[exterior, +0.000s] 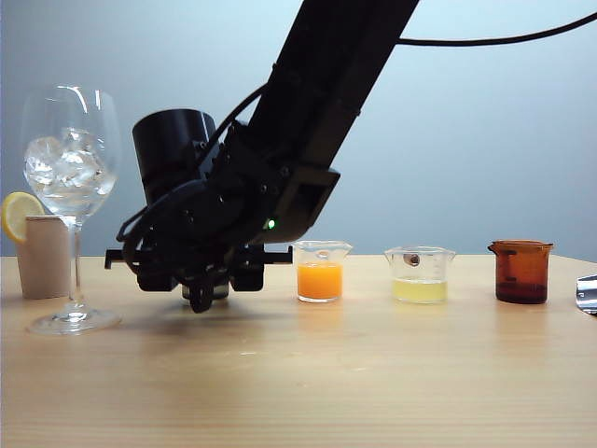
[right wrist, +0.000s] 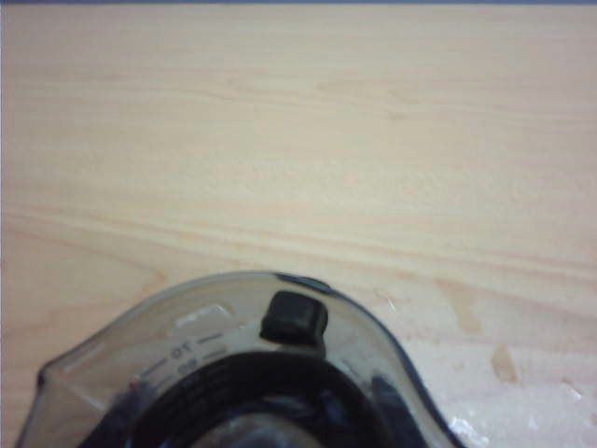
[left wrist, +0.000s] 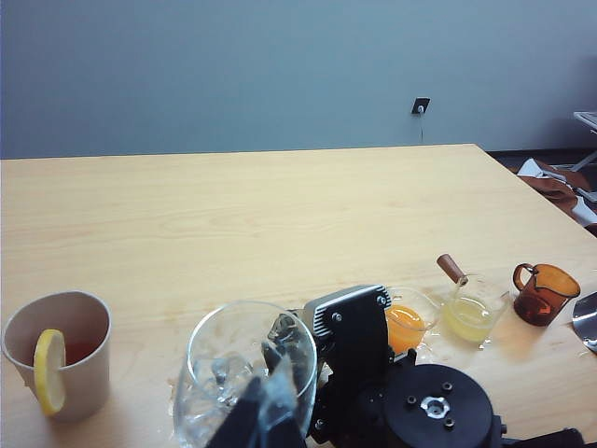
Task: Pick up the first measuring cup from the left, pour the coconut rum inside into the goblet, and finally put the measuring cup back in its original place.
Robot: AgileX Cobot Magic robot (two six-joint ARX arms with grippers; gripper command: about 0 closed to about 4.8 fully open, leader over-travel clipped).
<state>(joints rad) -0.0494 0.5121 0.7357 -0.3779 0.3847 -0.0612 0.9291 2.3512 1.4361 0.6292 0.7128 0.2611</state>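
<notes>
The right gripper [exterior: 201,297], low over the pale wooden worktop [exterior: 373,373] beside the goblet [exterior: 70,177], has its fingers [right wrist: 294,317] clamped on the measuring cup [right wrist: 224,373]. The left gripper is closed and empty.

Behind my table [left wrist: 233,215], pale wood filling the lower frame, stands a plain grey-blue wall [left wrist: 233,65]. A wall socket [left wrist: 422,105] sits upper right, its cord hanging.
</notes>
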